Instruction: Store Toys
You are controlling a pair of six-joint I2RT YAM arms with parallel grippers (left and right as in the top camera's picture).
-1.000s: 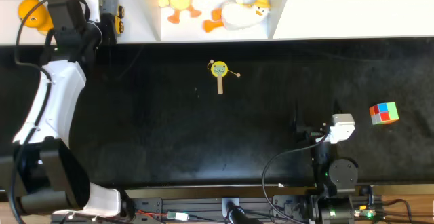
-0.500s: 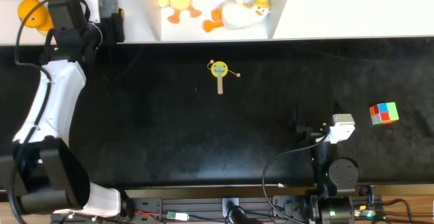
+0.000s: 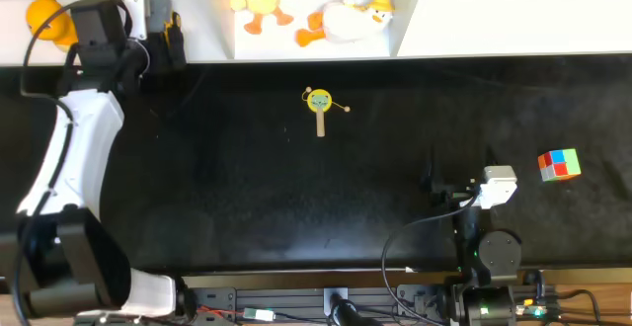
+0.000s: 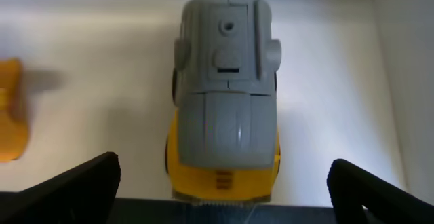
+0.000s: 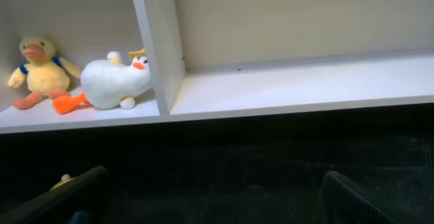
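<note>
Now, your black counter runs up to a white shelf split into compartments. The toy truck (grey over yellow) stands in the leftmost compartment. The left hand is released, fingers spread wide of the truck's near end. From above, the arm covers most of the truck. An orange toy beside it is cut off. Your right hand is held well above the counter, fingers apart, grasping nothing.

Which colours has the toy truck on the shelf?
The toy truck is grey above, yellow below; best in left wrist view.
</note>
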